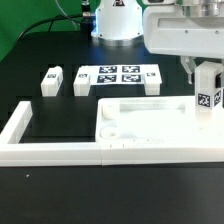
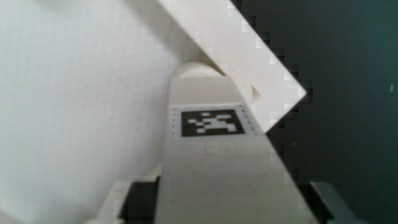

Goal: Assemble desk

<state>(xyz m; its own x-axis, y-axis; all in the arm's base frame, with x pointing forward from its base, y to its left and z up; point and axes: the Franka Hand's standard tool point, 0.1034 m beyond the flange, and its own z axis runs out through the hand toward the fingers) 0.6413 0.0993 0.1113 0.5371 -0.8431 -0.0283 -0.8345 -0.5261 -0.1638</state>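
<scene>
The pincer [image 1: 207,72] clamps a short white square tagged leg [image 1: 208,96]; lower it upright, squarely into the white rimmed plastic tray [image 1: 150,102] corner socket.

A black table [image 1: 100,200] stands before a dark green backdrop [image 1: 22,25].

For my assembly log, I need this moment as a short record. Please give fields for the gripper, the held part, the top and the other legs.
gripper: shut on a leg
held leg: upright, tag toward the exterior camera, at the top's end on the exterior view's right; seated or not, cannot tell
top: lies flat, rim up, inside the wall
loose legs: three behind the wall
marker board: between the second and third loose legs
</scene>
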